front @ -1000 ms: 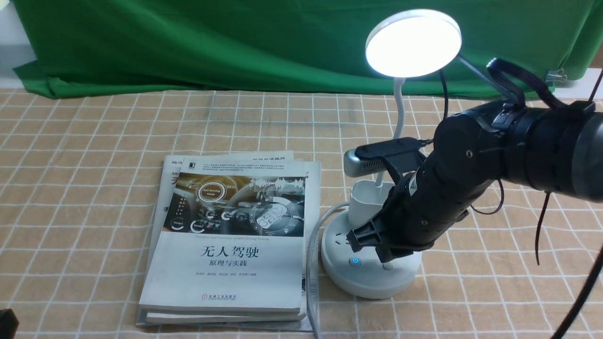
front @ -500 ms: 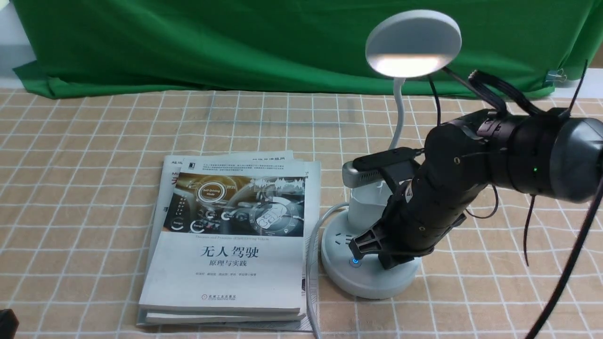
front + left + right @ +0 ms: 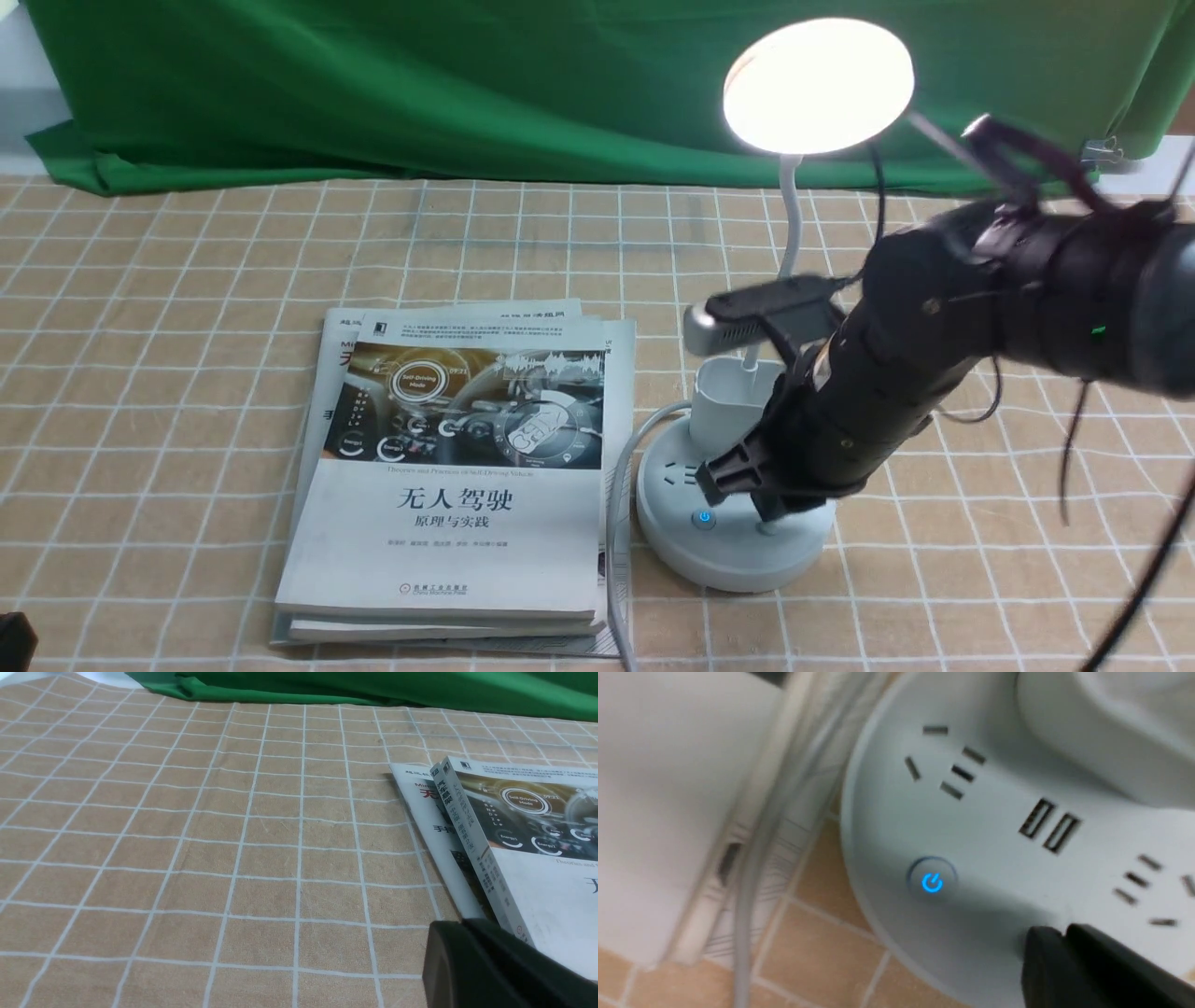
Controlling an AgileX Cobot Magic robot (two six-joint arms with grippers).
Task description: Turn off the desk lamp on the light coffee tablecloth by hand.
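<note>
The right claw [image 3: 767, 509] is nearly closed, its dark tips close together, and it points down at the lamp's base [image 3: 728, 555], right over a small plain button [image 3: 767, 529]. From the front I cannot tell whether the tips touch it. The right wrist view shows those tips [image 3: 1052, 947] low against the base [image 3: 896, 826] and covering that spot. It also shows details the front view blurs: a glowing blue power button [image 3: 932, 882] just beside the tips, a pair of USB slots [image 3: 1048, 823], and socket holes [image 3: 948, 765] farther round the base. Only the front view shows the rest of the lamp [image 3: 792, 224]. A white cup [image 3: 724, 401] stands at the back of the base, a thin neck rises from it, and the round head [image 3: 819, 84] above is shining brightly. A grey camera block [image 3: 738, 317] on the arm hangs above the cup. A pale cord [image 3: 621, 485] runs from the base's left side, and a stack of books [image 3: 457, 467] lies just beyond it. The base and the books rest on the tan checked cloth [image 3: 187, 373], with a green cloth [image 3: 467, 84] well behind the base. The left claw [image 3: 460, 940] appears clearly only in its own wrist view, clamped on nothing, well above the checked cloth [image 3: 187, 858], away from the books.
</note>
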